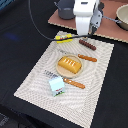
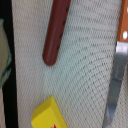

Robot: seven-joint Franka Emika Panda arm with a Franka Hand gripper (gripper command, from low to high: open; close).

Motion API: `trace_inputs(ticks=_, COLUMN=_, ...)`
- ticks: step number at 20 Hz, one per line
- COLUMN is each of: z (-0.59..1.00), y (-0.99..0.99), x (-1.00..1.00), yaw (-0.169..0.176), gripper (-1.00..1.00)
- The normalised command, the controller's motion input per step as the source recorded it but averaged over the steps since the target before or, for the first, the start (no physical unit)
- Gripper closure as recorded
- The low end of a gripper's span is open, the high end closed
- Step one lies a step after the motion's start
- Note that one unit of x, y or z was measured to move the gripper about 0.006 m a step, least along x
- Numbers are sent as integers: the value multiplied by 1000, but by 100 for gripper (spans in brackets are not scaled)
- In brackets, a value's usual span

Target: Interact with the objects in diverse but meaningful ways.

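**Toy foods on the mat: how each should handle, and where to grip**

Spread over a pale woven mat (image 1: 35, 82) on a dark desk (image 1: 15, 35). Ordered here from largest to smallest.

Bread loaf (image 1: 69, 64): orange, ridged, sitting on a round plate (image 1: 57, 61) at the middle of the mat. Probably hollow plastic, so light and stiff; smooth crust likely slippery. Best taken across the narrow width, fingers seated in the grooves between ridges.

Carton (image 1: 55, 85): light blue with a white top, near the mat's front edge, just beside an orange-handled knife (image 1: 74, 83). Looks light and boxy; flat side walls offer the surest hold, though easily tipped if nudged.

Sausage (image 1: 87, 44) (image 2: 54, 31): dark brown, near the mat's far edge. Rigid, glossy, rounded, so prone to rolling or squirting out; best pinched across the middle of its length.

Yellow packet (image 1: 64, 37) (image 2: 48, 115): box-shaped, red and green marks, at the mat's far edge near the sausage. Thick, with sides to hold; better gripped by its long edges.

Gripper (image 1: 85, 35): hanging above the mat's far edge, over the sausage and packet. Jaw state unclear: fingertips too blurred in the exterior view, absent from the wrist view.
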Motion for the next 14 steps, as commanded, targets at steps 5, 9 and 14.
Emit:
trace_inputs(ticks=5, z=245, y=189, x=251, yaw=-208, gripper=-100)
trace_inputs(ticks=9, z=-23, y=145, x=18, yaw=-74, gripper=-100)
trace_inputs(ticks=14, z=-149, y=201, x=-53, yaw=0, gripper=-100)
